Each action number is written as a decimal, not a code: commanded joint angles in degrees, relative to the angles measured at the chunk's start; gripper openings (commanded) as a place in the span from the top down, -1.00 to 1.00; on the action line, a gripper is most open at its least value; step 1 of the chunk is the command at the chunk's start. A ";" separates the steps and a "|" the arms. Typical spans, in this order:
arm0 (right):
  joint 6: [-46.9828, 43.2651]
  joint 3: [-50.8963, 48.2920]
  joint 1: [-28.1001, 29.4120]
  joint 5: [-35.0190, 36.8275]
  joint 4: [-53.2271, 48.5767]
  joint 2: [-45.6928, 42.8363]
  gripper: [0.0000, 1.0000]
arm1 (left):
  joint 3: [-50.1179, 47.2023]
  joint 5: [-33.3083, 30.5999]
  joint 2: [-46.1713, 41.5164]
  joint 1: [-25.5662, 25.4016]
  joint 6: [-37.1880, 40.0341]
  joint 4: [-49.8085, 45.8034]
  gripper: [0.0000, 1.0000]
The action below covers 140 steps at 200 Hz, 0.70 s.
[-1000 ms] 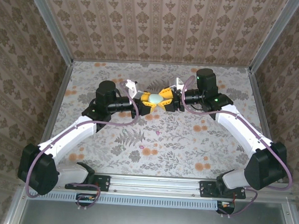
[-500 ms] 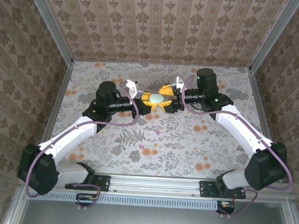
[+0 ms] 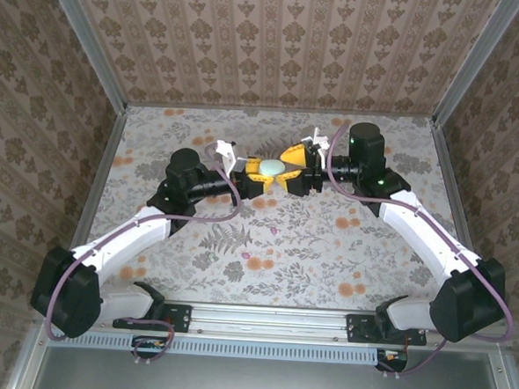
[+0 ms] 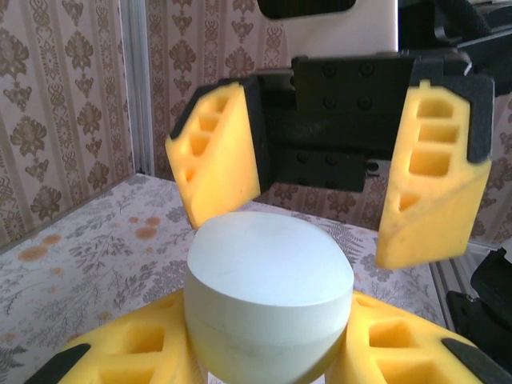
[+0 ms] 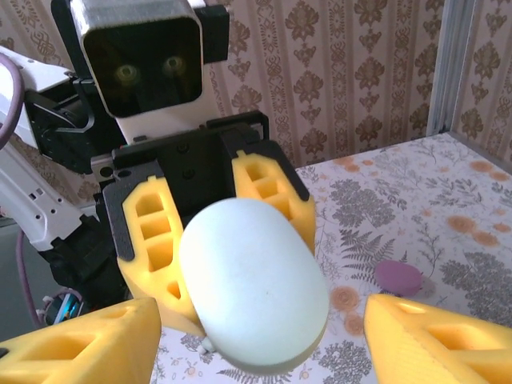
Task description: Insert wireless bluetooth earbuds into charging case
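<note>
Mint-green and glossy, the oval charging case [image 5: 252, 288] is the one thing held. The left gripper [image 3: 255, 176] has its yellow foam fingers [image 5: 150, 232] closed on the lower half and holds it up above the table [image 3: 344, 257]. The right gripper [image 3: 290, 167] faces it with its jaws spread wide to either side of the case's top, gripping nothing.

The lid looks closed, with only a thin seam showing in the left wrist view, so I judge that the next move is to open it. That is where trouble is likely. The shell is smooth and rounded and the foam touches only its curved sides, so an off-centre pinch or pull from the right gripper could twist the case in the left grip, or squeeze it out to drop on the table. Catching the case below the seam would leave the lid shut.

Two pink earbuds lie on the floral table surface, well apart from both grippers. They are tiny and could easily be nudged away.

Count: one mint case, two pink earbuds, two grippers. I cannot tell whether another earbud already sits inside the case.
</note>
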 commanded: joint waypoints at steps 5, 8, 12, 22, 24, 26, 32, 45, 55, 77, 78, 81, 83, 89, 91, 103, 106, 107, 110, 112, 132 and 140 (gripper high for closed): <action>-0.63 -0.91 -0.23 1.56 0.39 -0.83 -0.39 | 0.09 0.22 0.90 -0.50 -1.91 3.80 0.32; -0.62 -0.71 -0.20 1.92 0.39 -0.71 -0.39 | 0.06 0.38 0.96 -0.48 -1.86 3.80 0.32; -0.47 -0.52 -0.24 2.37 0.47 -0.62 -0.38 | 0.12 0.67 1.05 -0.50 -1.88 3.82 0.32; 0.09 -0.16 -0.24 3.25 1.01 -0.07 -0.37 | 0.28 1.27 1.15 -0.59 -1.86 3.79 0.32; 0.26 -0.16 -0.25 3.39 1.27 -0.02 -0.36 | 0.29 1.40 1.15 -0.59 -1.86 3.79 0.32; 0.50 -0.16 -0.25 3.49 1.47 0.08 -0.36 | 0.29 1.46 1.20 -0.59 -1.85 3.80 0.32; 1.37 -0.20 -0.25 3.60 2.59 0.19 -0.36 | 0.29 1.76 1.24 -0.59 -1.79 3.71 0.32; 2.11 -0.26 -0.17 4.06 4.06 0.51 -0.35 | 0.29 1.99 1.09 -0.54 -1.59 3.62 0.32; 1.81 -0.18 -0.08 5.81 3.93 0.58 -0.32 | 0.26 2.24 1.02 -0.59 -1.51 3.62 0.32; -0.65 -0.68 -0.14 6.06 3.51 0.19 -0.34 | 0.29 1.70 0.71 -0.59 -1.59 3.45 0.32; -0.72 -0.77 -0.15 5.98 3.53 0.19 -0.34 | 0.29 1.68 0.71 -0.59 -1.59 3.45 0.32; -1.26 -0.93 -0.16 5.69 3.61 0.05 -0.35 | 0.29 1.66 0.71 -0.56 -1.67 3.45 0.32; -1.63 -1.05 -0.16 5.36 3.50 -0.06 -0.35 | 0.29 1.65 0.78 -0.58 -1.68 3.45 0.32; -3.11 -1.38 -0.10 4.16 3.11 -0.36 -0.36 | 0.25 1.61 0.66 -0.58 -1.77 3.45 0.32; -3.75 -1.50 -0.12 3.72 2.94 -0.40 -0.36 | 0.24 1.62 0.70 -0.58 -1.79 3.45 0.32; -6.91 -2.08 -0.09 2.22 1.92 -1.01 -0.37 | 0.23 1.59 0.71 -0.59 -2.07 3.58 0.32; -7.30 -2.29 -0.13 2.39 1.91 -1.15 -0.37 | 0.27 1.61 0.71 -0.55 -2.11 3.62 0.32; -7.39 -2.32 -0.14 2.47 1.94 -1.18 -0.37 | 0.28 1.63 0.71 -0.57 -2.16 3.66 0.32; -7.61 -2.47 -0.12 2.82 1.94 -1.40 -0.37 | 0.26 1.69 0.71 -0.58 -2.20 3.75 0.32; -7.79 -2.62 -0.15 3.10 1.90 -1.39 -0.37 | 0.26 1.77 0.67 -0.56 -2.20 3.76 0.32; -7.67 -2.62 -0.15 6.64 1.32 -1.59 -0.36 | 0.37 1.98 0.54 -0.59 -2.54 3.88 0.32; -7.04 -2.45 -0.16 7.52 1.48 -1.57 -0.35 | 0.35 2.22 0.54 -0.59 -2.64 3.89 0.32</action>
